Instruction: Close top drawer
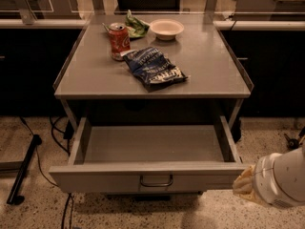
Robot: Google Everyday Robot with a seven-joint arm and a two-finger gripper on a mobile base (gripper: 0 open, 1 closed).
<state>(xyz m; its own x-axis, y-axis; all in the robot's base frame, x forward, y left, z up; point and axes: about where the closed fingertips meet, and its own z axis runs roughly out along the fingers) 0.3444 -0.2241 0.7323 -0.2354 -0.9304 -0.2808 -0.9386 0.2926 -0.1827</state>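
The top drawer point(152, 147) of the grey metal table is pulled far out and is empty inside. Its flat front panel point(95, 179) faces me, with a small metal loop handle point(156, 181) at the centre. My gripper point(244, 185) is at the lower right, at the end of the white arm point(281, 179). It sits right beside the right end of the drawer front, at panel height. I cannot tell whether it touches the panel.
On the table top point(200, 70) lie a red soda can point(119, 41), a blue chip bag point(155, 68), a white bowl point(167, 29) and a green bag point(136, 25). A black pole point(24, 168) and cables point(59, 132) lie on the speckled floor at left.
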